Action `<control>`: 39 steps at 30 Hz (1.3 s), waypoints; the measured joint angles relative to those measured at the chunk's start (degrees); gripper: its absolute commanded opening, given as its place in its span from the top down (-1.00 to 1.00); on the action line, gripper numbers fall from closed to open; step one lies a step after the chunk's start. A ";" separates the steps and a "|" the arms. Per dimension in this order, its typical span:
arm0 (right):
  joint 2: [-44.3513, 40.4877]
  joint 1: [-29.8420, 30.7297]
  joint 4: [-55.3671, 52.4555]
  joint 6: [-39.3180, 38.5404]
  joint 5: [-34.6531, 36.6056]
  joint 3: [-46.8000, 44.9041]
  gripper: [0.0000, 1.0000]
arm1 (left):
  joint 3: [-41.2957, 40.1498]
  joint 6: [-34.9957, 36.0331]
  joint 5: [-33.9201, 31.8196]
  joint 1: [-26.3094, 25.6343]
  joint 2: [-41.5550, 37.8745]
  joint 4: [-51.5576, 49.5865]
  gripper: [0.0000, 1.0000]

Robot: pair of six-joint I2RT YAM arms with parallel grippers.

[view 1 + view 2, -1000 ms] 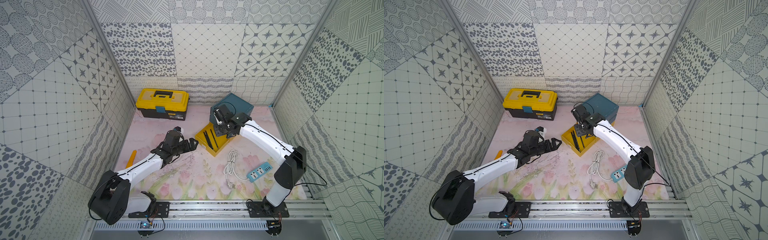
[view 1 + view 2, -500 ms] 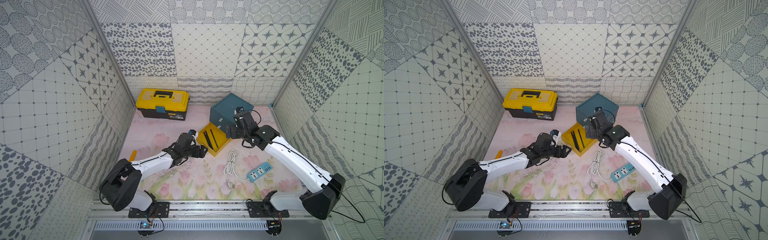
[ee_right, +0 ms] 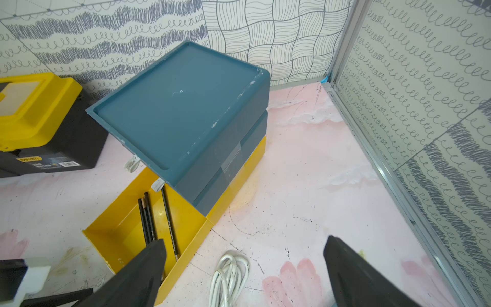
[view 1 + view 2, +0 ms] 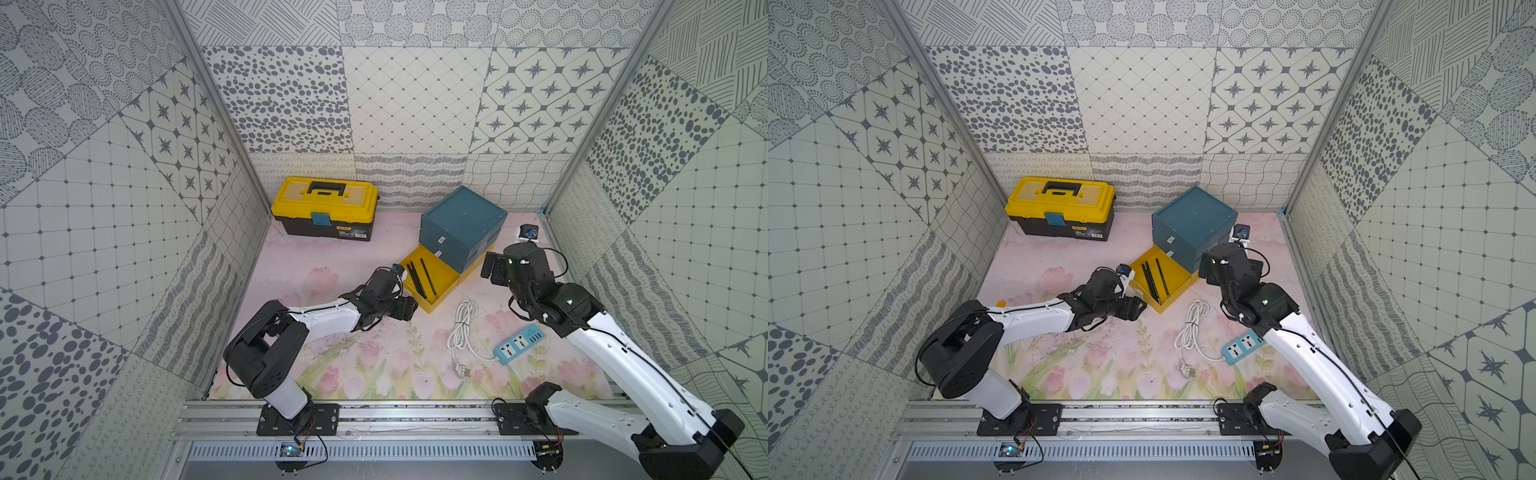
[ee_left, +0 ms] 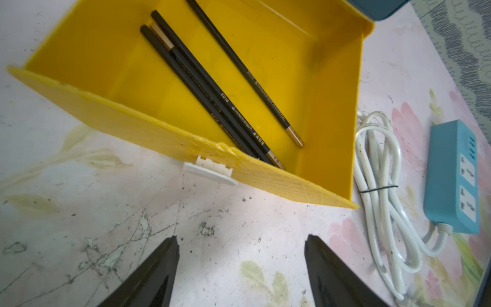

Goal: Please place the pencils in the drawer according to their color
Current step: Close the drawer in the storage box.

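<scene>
The drawer chest is a teal box whose lowest, yellow drawer is pulled out. Black pencils lie slantwise inside it. My left gripper is low over the mat, just in front of the drawer's white tab. It is open, with nothing between its fingers. My right gripper hangs beside the chest's right side, open and holding nothing. No pencils show on the mat.
A yellow-and-black toolbox stands at the back left. A coiled white cable and its blue power strip lie right of the drawer. An orange tool's tip shows behind the left arm. Walls close three sides.
My right gripper has pulled back from above the yellow drawer to the chest's right side and opened wide. My left arm has advanced to the drawer's front, jaws slightly narrower.
</scene>
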 measured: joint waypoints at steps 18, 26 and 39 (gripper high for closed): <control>-0.09 -0.09 0.94 0.37 0.26 -0.37 -0.97 | 3.93 -1.95 -3.32 0.00 8.24 6.32 0.00; -0.09 -0.20 1.07 0.37 0.20 -0.39 -0.97 | 7.61 -5.01 -3.10 0.37 12.31 10.25 0.00; -0.26 -0.24 1.09 0.17 0.17 -0.42 -0.97 | 12.79 -15.10 1.31 2.75 20.13 18.97 0.02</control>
